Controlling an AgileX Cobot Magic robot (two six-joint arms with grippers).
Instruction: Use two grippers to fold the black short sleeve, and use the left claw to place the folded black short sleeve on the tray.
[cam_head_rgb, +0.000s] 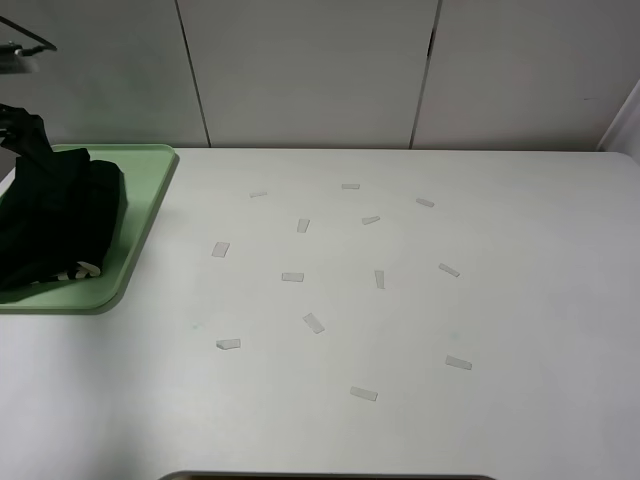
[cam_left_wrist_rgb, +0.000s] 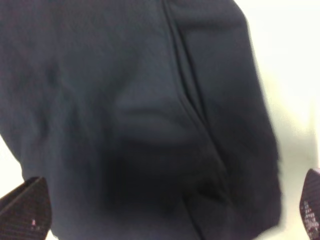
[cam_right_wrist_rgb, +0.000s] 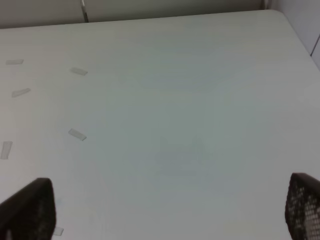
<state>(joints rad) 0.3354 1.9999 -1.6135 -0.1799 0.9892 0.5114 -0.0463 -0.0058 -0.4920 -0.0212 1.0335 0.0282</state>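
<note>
Left wrist view: the left gripper (cam_left_wrist_rgb: 165, 210) stood released, its two fingertips (cam_left_wrist_rgb: 27, 207) spread to opposite edges of the picture, with nothing between them but cloth lying below. Under it the black short sleeve (cam_left_wrist_rgb: 140, 115) filled nearly the whole view, dark and folded, with a long crease running down the fabric. The view was soft and somewhat blurred; whether the pads touched the cloth could not be told. A strip of pale surface showed past the shirt's edge on one side.

Right wrist view: the right gripper (cam_right_wrist_rgb: 170, 210) was likewise released, its fingers (cam_right_wrist_rgb: 30, 210) set wide apart and empty. It hung over the bare white table (cam_right_wrist_rgb: 190, 125), with a few small tape strips (cam_right_wrist_rgb: 77, 134) stuck to the top off to one side.

Exterior high view: the black short sleeve (cam_head_rgb: 60, 225) lay bundled on the tray (cam_head_rgb: 150, 190), at the far left edge of the table (cam_head_rgb: 400, 330). The bundle covered most of the visible tray, leaving its right rim and near corner bare. A bit of pale lettering (cam_head_rgb: 80, 268) showed at the bundle's near edge. Part of a dark arm (cam_head_rgb: 25, 130) rose just behind the shirt at the picture's left edge. Tape strips (cam_head_rgb: 314, 322) were scattered across the middle of the table, well apart from the tray. The right arm did not appear in this view.
</note>
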